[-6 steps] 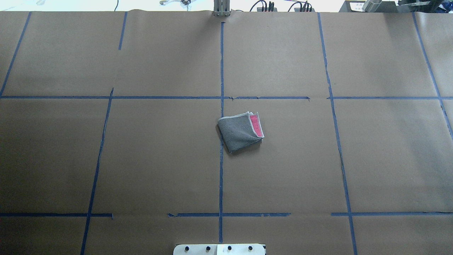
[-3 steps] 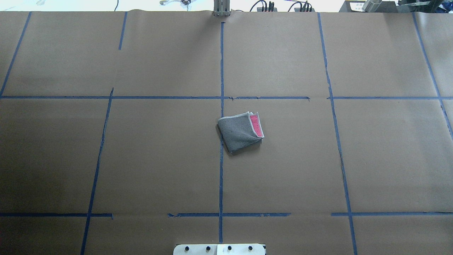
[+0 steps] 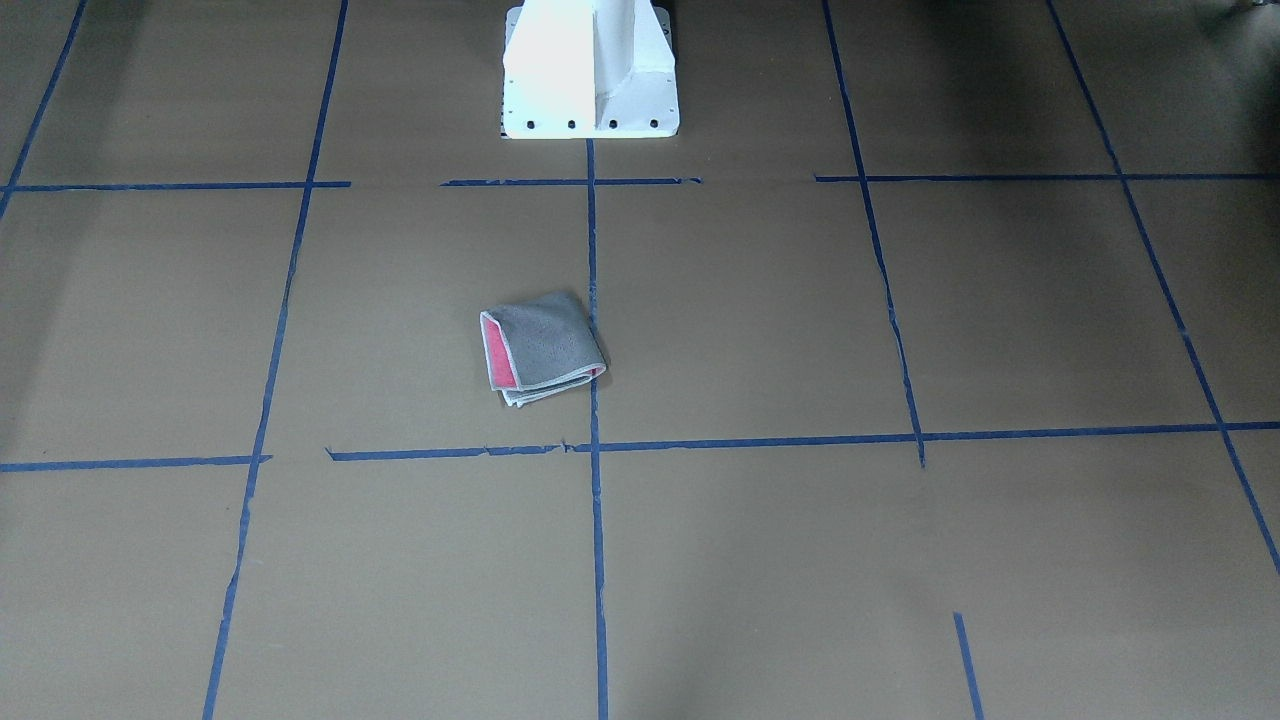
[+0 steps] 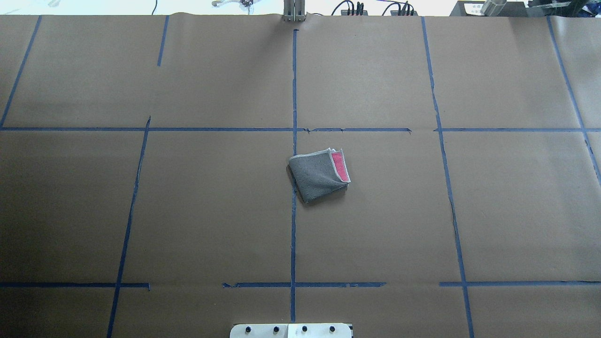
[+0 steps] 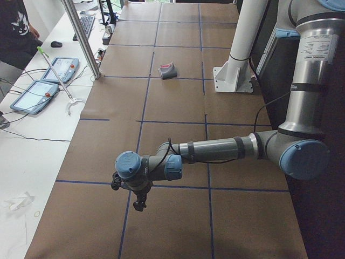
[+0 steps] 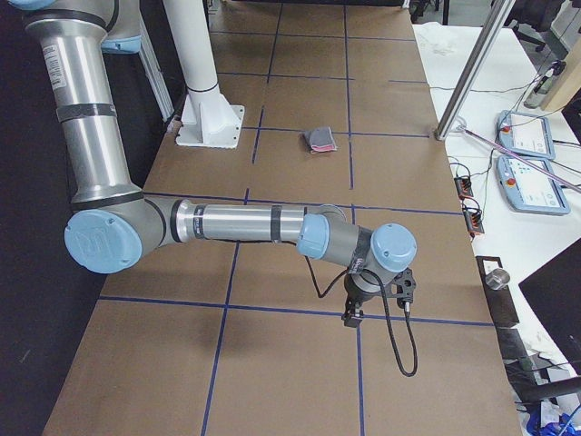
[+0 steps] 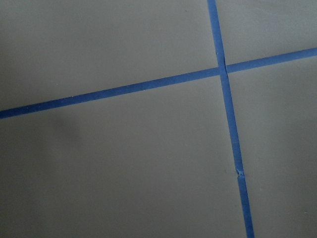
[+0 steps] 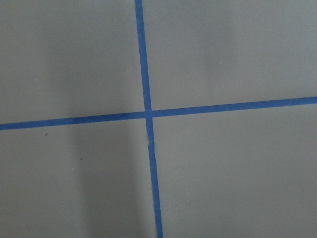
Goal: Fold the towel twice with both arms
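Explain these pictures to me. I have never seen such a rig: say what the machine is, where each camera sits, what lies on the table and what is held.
The machine is two jointed robot arms beside a white pedestal. Two cameras look down on the table, one from behind the robot, one facing it. Two stand at the table's ends, showing the left arm and the right arm. Two ride the wrists and see only bare table and blue tape. A folded towel, grey outside, lies mid-table. Neither arm is near it; nothing is held.

Towel (image 4: 319, 174) lies on table (image 4: 188, 211), before the pedestal (image 3: 590, 70).
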`<control>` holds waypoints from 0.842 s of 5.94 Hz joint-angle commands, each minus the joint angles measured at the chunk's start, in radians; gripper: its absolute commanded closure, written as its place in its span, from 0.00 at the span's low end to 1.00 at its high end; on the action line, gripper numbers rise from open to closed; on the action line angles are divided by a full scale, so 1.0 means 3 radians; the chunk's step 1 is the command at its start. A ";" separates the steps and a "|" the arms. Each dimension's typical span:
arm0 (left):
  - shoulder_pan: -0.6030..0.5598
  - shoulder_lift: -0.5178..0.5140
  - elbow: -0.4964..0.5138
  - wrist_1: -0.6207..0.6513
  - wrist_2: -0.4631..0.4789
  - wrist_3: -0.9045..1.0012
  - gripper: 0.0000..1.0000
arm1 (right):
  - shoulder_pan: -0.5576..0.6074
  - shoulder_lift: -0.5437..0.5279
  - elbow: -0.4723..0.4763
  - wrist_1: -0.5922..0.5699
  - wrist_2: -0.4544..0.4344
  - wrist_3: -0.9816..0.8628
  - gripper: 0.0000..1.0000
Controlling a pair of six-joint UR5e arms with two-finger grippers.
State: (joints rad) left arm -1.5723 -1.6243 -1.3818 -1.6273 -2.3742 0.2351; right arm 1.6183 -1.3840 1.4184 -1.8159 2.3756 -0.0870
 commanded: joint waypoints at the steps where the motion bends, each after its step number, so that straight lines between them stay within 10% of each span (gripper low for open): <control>1: 0.0005 -0.0021 -0.0351 0.0389 -0.0094 -0.0169 0.00 | 0.0000 -0.0050 0.0012 -0.0001 -0.0013 0.0009 0.00; 5: 0.0000 0.0015 -0.0589 0.0597 -0.0073 -0.0160 0.00 | -0.0030 -0.0376 -0.0019 0.0659 -0.0227 0.0208 0.00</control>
State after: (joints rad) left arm -1.5723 -1.6208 -1.5586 -1.4493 -2.4004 0.1860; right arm 1.6116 -1.4689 1.4138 -1.7245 2.3267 -0.0255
